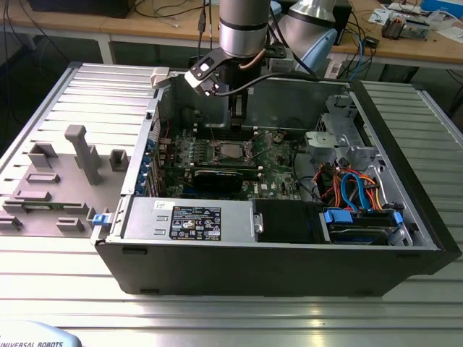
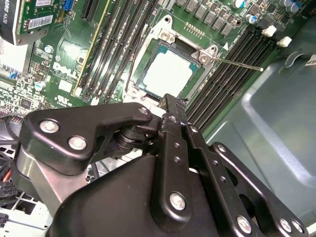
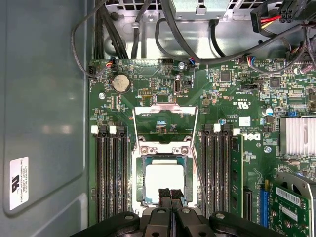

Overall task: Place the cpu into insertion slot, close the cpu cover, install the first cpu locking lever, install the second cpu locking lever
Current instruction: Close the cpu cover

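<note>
Leftmost in the exterior view, grey fixtures (image 1: 83, 152) stand on the ribbed table (image 1: 217, 318), just beside the open case (image 1: 275, 267). Inside the case the green board (image 1: 278, 177) lies flat. The arm (image 1: 242, 25) comes down from above towards the slot (image 1: 230, 150) near the board's middle. At the exterior view's right, blue and orange cables (image 1: 351, 184) bunch beside the drive cage. In the first wrist view a round battery (image 3: 121, 83) sits on the board, and black memory slots (image 3: 108, 173) flank the slot on either side. The cpu (image 3: 165, 180) is seated square in the slot, dull silver top up and framed by the dark socket wall. The cover (image 3: 165, 105) is swung open away from the slot (green board shows through its window); how far it tilts I cannot tell. The gripper (image 3: 170, 191) hangs over one edge of the cpu with its two fingers pressed together and nothing between them – whether they touch the chip I cannot tell. A thin lever (image 3: 197, 170) runs along the slot's side; in the second wrist view it sticks out free across the memory slots. Near the board's edge sits a finned heatsink (image 3: 297, 136).
</note>
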Motion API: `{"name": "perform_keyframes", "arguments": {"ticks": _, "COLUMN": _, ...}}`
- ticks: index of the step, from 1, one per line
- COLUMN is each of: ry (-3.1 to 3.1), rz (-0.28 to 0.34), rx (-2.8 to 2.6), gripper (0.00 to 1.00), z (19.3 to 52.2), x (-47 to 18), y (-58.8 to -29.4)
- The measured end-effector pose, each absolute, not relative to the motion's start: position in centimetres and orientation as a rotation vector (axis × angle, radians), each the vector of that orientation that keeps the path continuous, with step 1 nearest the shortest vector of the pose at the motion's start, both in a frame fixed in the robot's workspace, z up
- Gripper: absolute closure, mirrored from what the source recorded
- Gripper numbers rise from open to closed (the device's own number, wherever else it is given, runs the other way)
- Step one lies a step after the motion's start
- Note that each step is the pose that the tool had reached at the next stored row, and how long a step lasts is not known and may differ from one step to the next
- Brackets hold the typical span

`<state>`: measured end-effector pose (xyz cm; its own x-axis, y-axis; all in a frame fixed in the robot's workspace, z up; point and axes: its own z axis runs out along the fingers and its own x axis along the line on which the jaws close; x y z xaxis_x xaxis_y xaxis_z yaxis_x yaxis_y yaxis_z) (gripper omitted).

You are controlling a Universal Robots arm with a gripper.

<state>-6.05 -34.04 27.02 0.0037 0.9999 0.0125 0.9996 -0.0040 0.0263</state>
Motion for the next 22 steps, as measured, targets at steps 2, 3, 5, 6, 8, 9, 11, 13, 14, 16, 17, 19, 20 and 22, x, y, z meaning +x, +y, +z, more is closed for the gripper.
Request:
{"name": "perform_keyframes", "arguments": {"ticks": 2, "ry": 2.21, "rz": 0.044, "rx": 2.219, "gripper": 0.89, "z": 27.11, "x": -6.05, "y": -34.04}}
{"name": "perform_keyframes", "arguments": {"ticks": 3, "ry": 2.21, "rz": 0.044, "rx": 2.219, "gripper": 0.89, "z": 27.15, "x": -6.04, "y": -34.04}}
{"name": "perform_keyframes", "arguments": {"ticks": 5, "ry": 2.21, "rz": 0.043, "rx": 2.218, "gripper": 0.89, "z": 27.2, "x": -6.05, "y": -34.04}}
{"name": "perform_keyframes", "arguments": {"ticks": 6, "ry": 2.21, "rz": 0.043, "rx": 2.218, "gripper": 0.89, "z": 27.21, "x": -6.04, "y": -34.04}}
{"name": "perform_keyframes", "arguments": {"ticks": 8, "ry": 2.209, "rz": 0.042, "rx": 2.218, "gripper": 0.89, "z": 27.23, "x": -6.04, "y": -34.03}}
{"name": "perform_keyframes", "arguments": {"ticks": 9, "ry": 2.209, "rz": 0.042, "rx": 2.218, "gripper": 0.89, "z": 27.24, "x": -6.04, "y": -34.03}}
{"name": "perform_keyframes", "arguments": {"ticks": 11, "ry": 2.209, "rz": 0.041, "rx": 2.218, "gripper": 0.89, "z": 27.25, "x": -6.04, "y": -34.04}}
{"name": "perform_keyframes", "arguments": {"ticks": 13, "ry": 2.209, "rz": 0.041, "rx": 2.218, "gripper": 0.89, "z": 27.26, "x": -6.05, "y": -34.04}}
{"name": "perform_keyframes", "arguments": {"ticks": 14, "ry": 2.209, "rz": 0.041, "rx": 2.218, "gripper": 0.89, "z": 27.26, "x": -6.04, "y": -34.04}}
{"name": "perform_keyframes", "arguments": {"ticks": 16, "ry": 2.209, "rz": 0.041, "rx": 2.218, "gripper": 0.89, "z": 27.26, "x": -6.04, "y": -34.04}}
{"name": "perform_keyframes", "arguments": {"ticks": 17, "ry": 2.209, "rz": 0.041, "rx": 2.218, "gripper": 0.89, "z": 27.27, "x": -6.04, "y": -34.04}}
{"name": "perform_keyframes", "arguments": {"ticks": 19, "ry": 2.209, "rz": 0.041, "rx": 2.218, "gripper": 0.89, "z": 27.27, "x": -6.05, "y": -34.04}}
{"name": "perform_keyframes", "arguments": {"ticks": 20, "ry": 2.209, "rz": 0.041, "rx": 2.218, "gripper": 0.89, "z": 27.27, "x": -6.04, "y": -34.04}}
{"name": "perform_keyframes", "arguments": {"ticks": 22, "ry": 2.209, "rz": 0.041, "rx": 2.218, "gripper": 0.89, "z": 27.28, "x": -6.05, "y": -34.04}}
